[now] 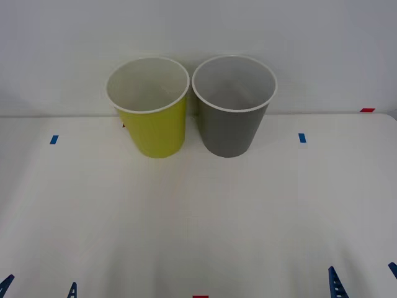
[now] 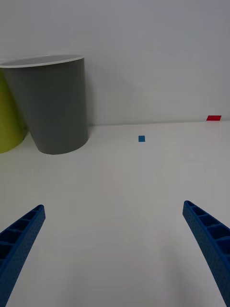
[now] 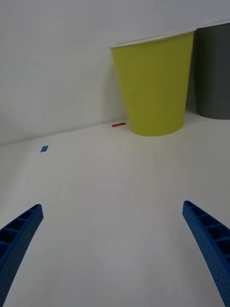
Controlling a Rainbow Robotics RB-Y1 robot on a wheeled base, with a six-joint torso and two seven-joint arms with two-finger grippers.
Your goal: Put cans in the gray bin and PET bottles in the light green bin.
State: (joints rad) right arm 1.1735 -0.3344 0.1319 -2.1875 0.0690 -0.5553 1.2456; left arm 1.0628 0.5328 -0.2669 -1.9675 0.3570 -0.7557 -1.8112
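At the far edge of the white table (image 1: pixel 198 236), against the wall, the light green bin (image 1: pixel 152 108) and the gray bin (image 1: pixel 232 108) stand upright, side by side and nearly touching, green on the robot's left and gray on its right. Both look empty from above. No can or bottle lies on the table between the bins and the arms, so the next move has nothing yet to aim at.

Both arms wait at the near edge. The left gripper (image 1: pixel 38 288) has its blue ribbed fingers spread wide and holds nothing; the green bin lies ahead of it, well apart. The right gripper (image 1: pixel 365 282) is likewise wide and empty, with the gray bin ahead and toward the middle. By position, the right arm is nearer the gray bin, where a can would go.
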